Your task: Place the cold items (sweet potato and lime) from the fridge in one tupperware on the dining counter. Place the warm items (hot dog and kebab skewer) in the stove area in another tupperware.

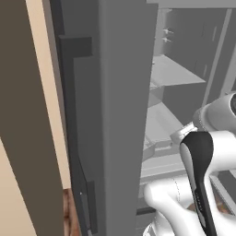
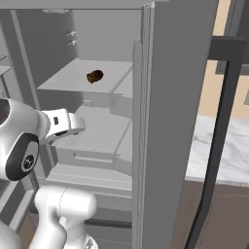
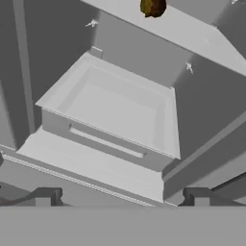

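Note:
The fridge (image 2: 170,97) stands open in front of me, its pale grey shelves bare apart from one item. The sweet potato (image 2: 95,76), a small dark brown lump, lies on the upper shelf (image 2: 73,78); in the hand view the sweet potato (image 3: 153,6) sits at the top edge, far above my fingertips. My gripper (image 3: 122,197) is open with nothing between its fingers and points into the fridge at a shallow grey drawer (image 3: 120,105). My white hand (image 2: 63,122) hangs level with the middle shelf (image 2: 102,129), below and left of the sweet potato.
The open fridge door (image 1: 124,115) forms a tall grey wall close on the arm's left. A black handle bar (image 2: 219,121) runs down the right side. Behind it lies a white marble counter (image 2: 228,146). A tan wall panel (image 1: 27,115) stands at far left.

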Motion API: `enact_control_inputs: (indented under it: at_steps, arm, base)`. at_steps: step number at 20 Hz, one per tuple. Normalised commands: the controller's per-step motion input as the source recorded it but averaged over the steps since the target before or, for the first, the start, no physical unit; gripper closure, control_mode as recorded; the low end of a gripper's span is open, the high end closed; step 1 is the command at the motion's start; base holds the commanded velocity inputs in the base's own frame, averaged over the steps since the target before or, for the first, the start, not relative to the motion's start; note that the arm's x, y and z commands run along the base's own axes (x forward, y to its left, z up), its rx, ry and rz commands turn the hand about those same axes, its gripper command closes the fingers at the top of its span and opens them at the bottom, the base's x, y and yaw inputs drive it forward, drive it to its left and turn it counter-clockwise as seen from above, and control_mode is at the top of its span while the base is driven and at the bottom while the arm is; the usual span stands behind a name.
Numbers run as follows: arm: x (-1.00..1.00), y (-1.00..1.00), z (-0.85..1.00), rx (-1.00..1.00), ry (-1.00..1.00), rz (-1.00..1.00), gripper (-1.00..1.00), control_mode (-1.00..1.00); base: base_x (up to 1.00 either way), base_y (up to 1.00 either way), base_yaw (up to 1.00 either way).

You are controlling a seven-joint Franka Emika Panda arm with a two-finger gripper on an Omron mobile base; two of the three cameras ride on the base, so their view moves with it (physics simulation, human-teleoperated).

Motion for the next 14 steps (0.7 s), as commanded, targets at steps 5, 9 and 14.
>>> enact_control_inputs:
  at_steps: [5,9,14]
  arm:
    - [0.35,-0.03,0.15,0.19,-0.1,0.03,-1.0,-1.0]
    - [0.58,-0.09,0.46,0.41,-0.16,0.0,-1.0,-1.0]
    - [0.56,0.02,0.49,0.29,-0.04,-0.05,-1.0,-1.0]
  base:
    - [0.28,0.0,0.02]
    - [0.0,0.0,0.0]
    - [0.0,0.0,0.0]
